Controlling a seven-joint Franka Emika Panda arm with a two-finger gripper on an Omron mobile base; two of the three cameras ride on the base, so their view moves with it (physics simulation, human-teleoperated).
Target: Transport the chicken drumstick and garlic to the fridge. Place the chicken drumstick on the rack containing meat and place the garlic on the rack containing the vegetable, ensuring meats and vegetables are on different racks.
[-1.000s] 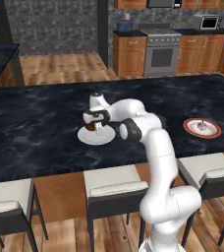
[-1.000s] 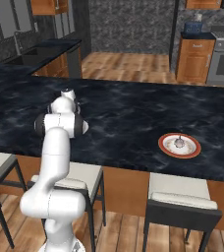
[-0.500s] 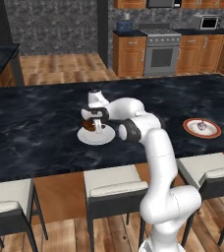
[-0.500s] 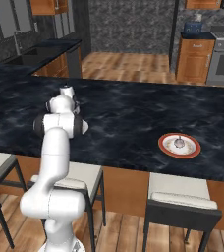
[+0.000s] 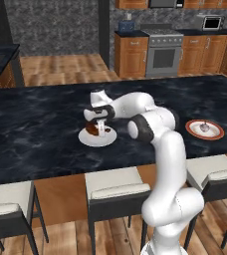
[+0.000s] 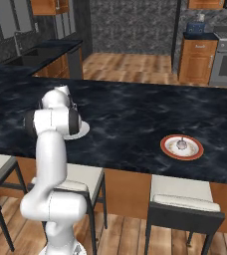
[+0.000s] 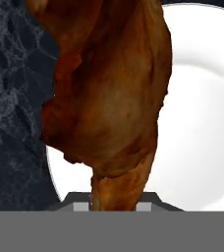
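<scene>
End effector (image 5: 101, 128) grips chicken drumstick (image 7: 109, 93) just above white plate (image 5: 105, 139).

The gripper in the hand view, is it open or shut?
Shut on the chicken drumstick: the gripper clamps its thin bone end above the white plate.

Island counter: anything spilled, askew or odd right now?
Nothing stands out. The chicken drumstick is held just above its white plate with the gripper shut on its thin end. The garlic sits centred on the red-rimmed dish, apart from the plate. No spills on the dark counter.
</scene>
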